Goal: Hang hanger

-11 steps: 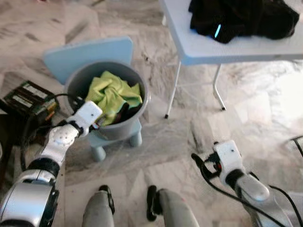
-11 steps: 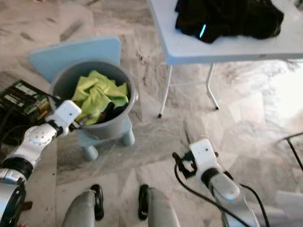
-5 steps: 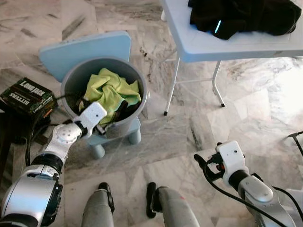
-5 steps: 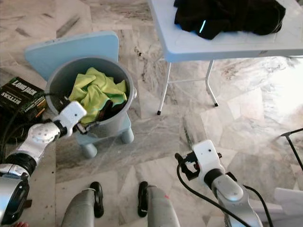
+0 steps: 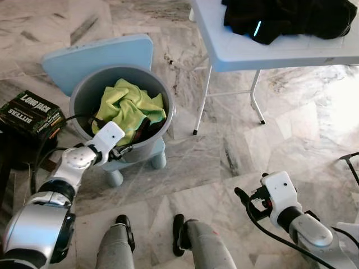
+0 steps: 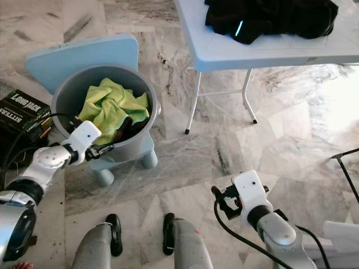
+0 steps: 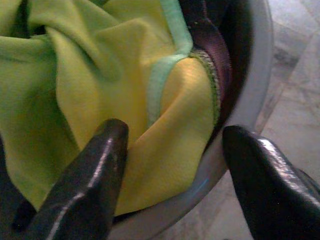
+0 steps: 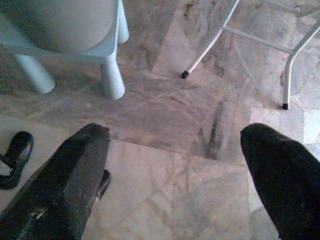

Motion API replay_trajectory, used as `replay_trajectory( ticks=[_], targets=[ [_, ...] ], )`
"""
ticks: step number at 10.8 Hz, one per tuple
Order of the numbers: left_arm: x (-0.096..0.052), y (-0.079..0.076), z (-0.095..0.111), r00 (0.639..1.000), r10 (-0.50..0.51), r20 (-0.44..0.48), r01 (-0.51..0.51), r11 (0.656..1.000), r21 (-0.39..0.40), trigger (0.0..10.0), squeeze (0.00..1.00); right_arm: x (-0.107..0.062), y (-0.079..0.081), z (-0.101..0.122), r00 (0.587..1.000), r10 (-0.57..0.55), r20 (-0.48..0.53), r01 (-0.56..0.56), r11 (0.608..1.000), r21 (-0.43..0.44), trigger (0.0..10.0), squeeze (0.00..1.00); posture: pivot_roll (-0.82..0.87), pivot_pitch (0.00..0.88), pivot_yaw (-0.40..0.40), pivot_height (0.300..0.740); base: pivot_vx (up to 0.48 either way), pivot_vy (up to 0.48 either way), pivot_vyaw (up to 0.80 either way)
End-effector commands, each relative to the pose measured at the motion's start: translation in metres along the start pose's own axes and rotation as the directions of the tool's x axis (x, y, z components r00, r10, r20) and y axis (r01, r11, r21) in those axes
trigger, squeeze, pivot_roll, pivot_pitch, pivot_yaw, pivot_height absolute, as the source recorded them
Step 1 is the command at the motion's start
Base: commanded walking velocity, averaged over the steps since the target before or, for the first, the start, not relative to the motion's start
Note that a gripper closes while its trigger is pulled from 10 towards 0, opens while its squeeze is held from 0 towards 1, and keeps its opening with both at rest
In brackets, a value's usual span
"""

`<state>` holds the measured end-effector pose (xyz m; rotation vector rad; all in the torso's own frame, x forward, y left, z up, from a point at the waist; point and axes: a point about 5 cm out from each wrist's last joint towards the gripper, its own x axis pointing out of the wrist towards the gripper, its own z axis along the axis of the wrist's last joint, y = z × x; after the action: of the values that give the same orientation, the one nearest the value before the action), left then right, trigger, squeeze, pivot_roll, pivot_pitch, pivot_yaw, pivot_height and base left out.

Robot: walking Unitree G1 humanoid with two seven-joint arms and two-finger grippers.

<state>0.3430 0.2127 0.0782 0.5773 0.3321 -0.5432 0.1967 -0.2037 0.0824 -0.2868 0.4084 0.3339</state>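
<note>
Left tool (image 7: 170, 165) – fingers apart – straddles the grey bucket's (image 5: 161, 132) rim, one finger on yellow-green cloth (image 7: 100, 85). Right tool (image 8: 175, 180), fingers apart, hangs over marble floor (image 8: 165, 115); head views add the bench (image 5: 269, 53).

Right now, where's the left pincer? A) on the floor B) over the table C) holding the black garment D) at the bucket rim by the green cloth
D: the left pincer sits open at the rim of the grey bucket, fingers straddling the green cloth.
</note>
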Motion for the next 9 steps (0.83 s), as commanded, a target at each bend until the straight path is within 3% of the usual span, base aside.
replay_trajectory(
  ticks=[1, 7, 9],
  targets=[
    [0.002, -0.007, -0.003, 0.999, -0.033, -0.018, 0.032, 0.999, -0.012, 0.0, 0.0, -0.005, -0.005, -0.002, 1.0, -0.018, -0.02, 0.018, 1.0, -0.006, 10.0, 0.0, -0.31, 0.307, -0.145, 0.74, 0.0, 0.0, 0.0],
    [0.001, -0.007, -0.003, 0.999, -0.029, -0.015, 0.029, 1.0, 0.001, 0.0, 0.0, 0.003, -0.003, 0.0, 1.0, -0.02, -0.009, 0.02, 1.0, -0.001, 10.0, 0.0, -0.29, 0.289, -0.131, 0.74, 0.0, 0.0, 0.0],
    [0.0, 0.003, 0.002, 0.996, 0.088, 0.021, -0.089, 0.995, 0.036, 0.0, 0.0, 0.006, -0.001, 0.001, 1.0, -0.018, -0.004, 0.018, 1.0, 0.002, 10.0, 0.0, -0.28, 0.276, -0.128, 0.74, 0.0, 0.0, 0.0]
  ],
)
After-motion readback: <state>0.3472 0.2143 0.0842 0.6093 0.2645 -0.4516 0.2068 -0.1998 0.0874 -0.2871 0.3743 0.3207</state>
